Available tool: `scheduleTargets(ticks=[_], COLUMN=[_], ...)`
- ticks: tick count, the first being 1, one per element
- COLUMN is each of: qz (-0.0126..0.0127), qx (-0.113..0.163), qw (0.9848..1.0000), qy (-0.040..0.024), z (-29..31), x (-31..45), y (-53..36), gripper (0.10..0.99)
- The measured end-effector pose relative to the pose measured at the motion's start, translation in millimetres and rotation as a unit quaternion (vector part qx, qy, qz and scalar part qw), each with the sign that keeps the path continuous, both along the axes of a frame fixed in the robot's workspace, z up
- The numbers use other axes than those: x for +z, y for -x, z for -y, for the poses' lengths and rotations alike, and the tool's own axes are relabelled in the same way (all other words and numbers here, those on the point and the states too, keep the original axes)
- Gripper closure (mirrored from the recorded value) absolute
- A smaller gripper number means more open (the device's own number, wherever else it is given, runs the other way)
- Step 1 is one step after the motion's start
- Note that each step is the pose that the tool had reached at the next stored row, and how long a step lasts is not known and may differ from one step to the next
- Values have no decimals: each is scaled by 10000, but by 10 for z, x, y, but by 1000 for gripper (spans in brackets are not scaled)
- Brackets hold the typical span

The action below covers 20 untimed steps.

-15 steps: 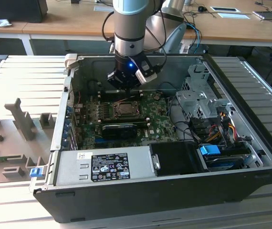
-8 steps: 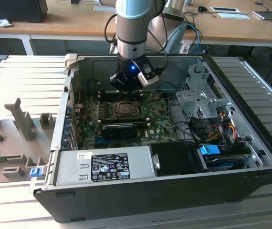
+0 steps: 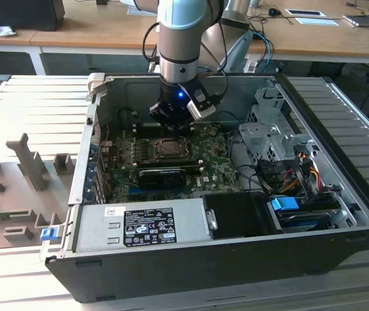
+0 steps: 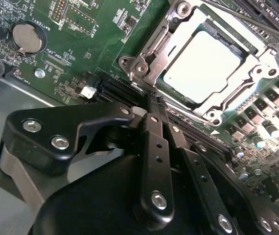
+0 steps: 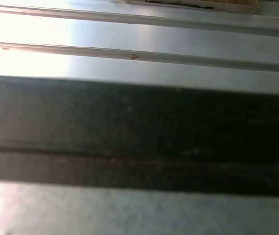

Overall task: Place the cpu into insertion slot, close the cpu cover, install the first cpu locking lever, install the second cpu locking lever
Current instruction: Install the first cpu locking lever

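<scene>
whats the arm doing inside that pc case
A robot arm is working on the motherboard of an open computer case. The cpu already sits in the slot with the cover down around it. The gripper, fingers together and empty, sits just beside the socket's edge.

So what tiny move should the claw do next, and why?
Probably slide toward the thin locking lever beyond the socket. The cpu already sits under the lowered cpu cover, and the shut claw waits at the cover's near edge.
</scene>
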State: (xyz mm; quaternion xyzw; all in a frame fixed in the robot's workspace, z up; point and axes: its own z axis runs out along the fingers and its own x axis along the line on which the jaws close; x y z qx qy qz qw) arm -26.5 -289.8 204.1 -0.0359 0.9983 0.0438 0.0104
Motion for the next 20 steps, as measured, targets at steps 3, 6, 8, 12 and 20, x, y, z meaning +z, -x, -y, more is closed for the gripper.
scheduleTargets(ticks=[3,6,8,12,20], qz=[2,-1,-1,1,1], qx=[0,-1,-2,-1,-1], qw=[10000,10000,10000,10000,10000], qy=[30,26,8,4,4], z=[-1,1,0,-1,-1], x=[-16,-31,-34,-34,19], y=[-1,1,0,0,0], gripper=[980,980,980,980,980])
